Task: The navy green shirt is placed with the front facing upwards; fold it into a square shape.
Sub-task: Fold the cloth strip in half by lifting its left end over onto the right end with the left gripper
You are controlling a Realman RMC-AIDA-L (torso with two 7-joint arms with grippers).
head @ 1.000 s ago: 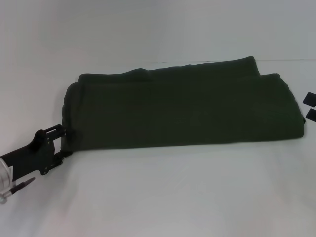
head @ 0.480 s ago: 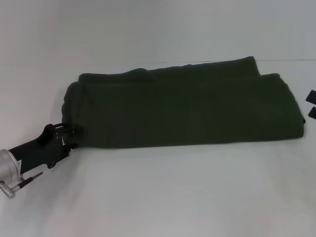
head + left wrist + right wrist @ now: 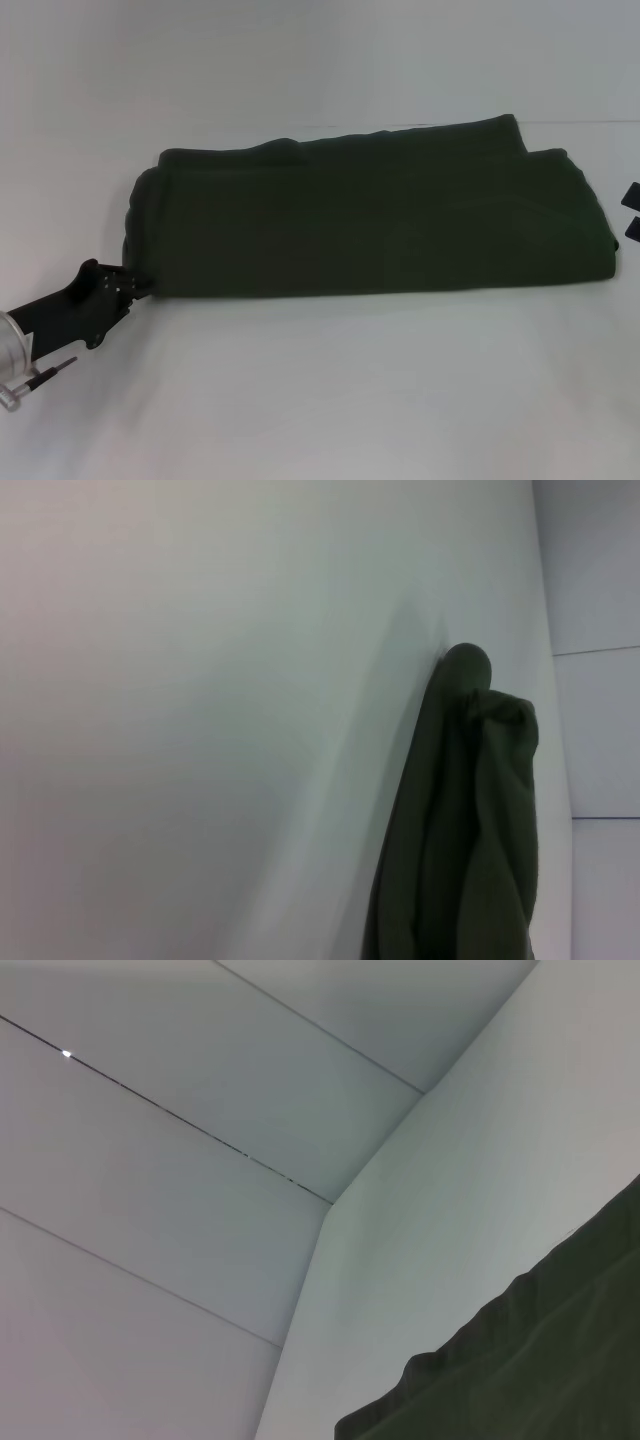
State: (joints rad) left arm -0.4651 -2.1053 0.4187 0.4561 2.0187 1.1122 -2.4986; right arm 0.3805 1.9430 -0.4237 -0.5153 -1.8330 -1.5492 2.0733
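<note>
The navy green shirt [image 3: 370, 220] lies on the white table [image 3: 340, 390] folded into a long band running left to right, plain dark olive on top, with no print showing. My left gripper [image 3: 138, 284] is at the band's near left corner, closing on the cloth edge. The left wrist view shows that folded edge of the shirt [image 3: 460, 830] from close by. My right gripper [image 3: 632, 211] shows only as two black fingertips at the far right, apart and open, just off the shirt's right end. The right wrist view catches a wavy shirt edge [image 3: 540, 1380].
The white table stretches bare in front of the shirt and behind it. A pale wall [image 3: 180, 1160] with thin seams stands past the table.
My left gripper reached the shirt's near left corner with its fingers apart, then began closing on the edge and drew back slightly. The right gripper stayed still.
</note>
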